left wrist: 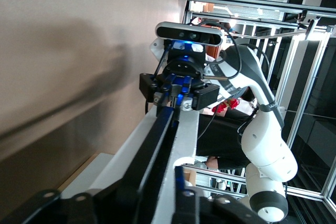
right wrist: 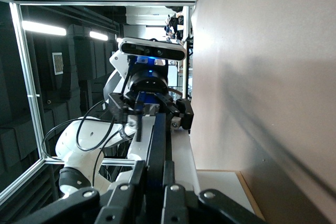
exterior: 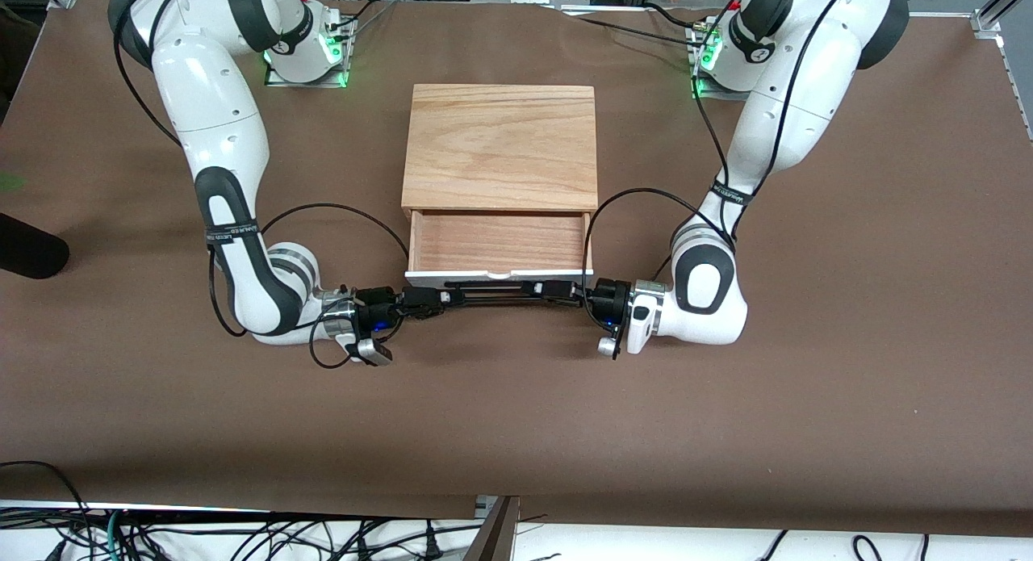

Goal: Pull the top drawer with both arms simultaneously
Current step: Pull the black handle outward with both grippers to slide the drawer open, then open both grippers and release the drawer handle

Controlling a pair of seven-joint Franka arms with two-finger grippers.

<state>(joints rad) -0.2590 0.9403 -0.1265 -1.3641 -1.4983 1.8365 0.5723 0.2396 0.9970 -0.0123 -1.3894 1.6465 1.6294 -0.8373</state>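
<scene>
Tabletop: both tools on drawer handle [exterior: 500, 290]

Brown table cover [exterior: 516, 416] spread flat, filling most of the front view. Below the cover, nearer the camera, a white floor strip [exterior: 726, 545] strewn with black cables [exterior: 121, 537]. Beside the cover's corner at the left arm's end, an aluminium rail [exterior: 1001, 4]. At the cover's edge toward the right arm's end, a dark rounded object [exterior: 28, 250], identity unclear. Past the cover in the right wrist view, a dim room with 2 ceiling light strips [right wrist: 44, 27] and a metal frame post [right wrist: 26, 87]. In the left wrist view, more metal framing [left wrist: 304, 66].
</scene>
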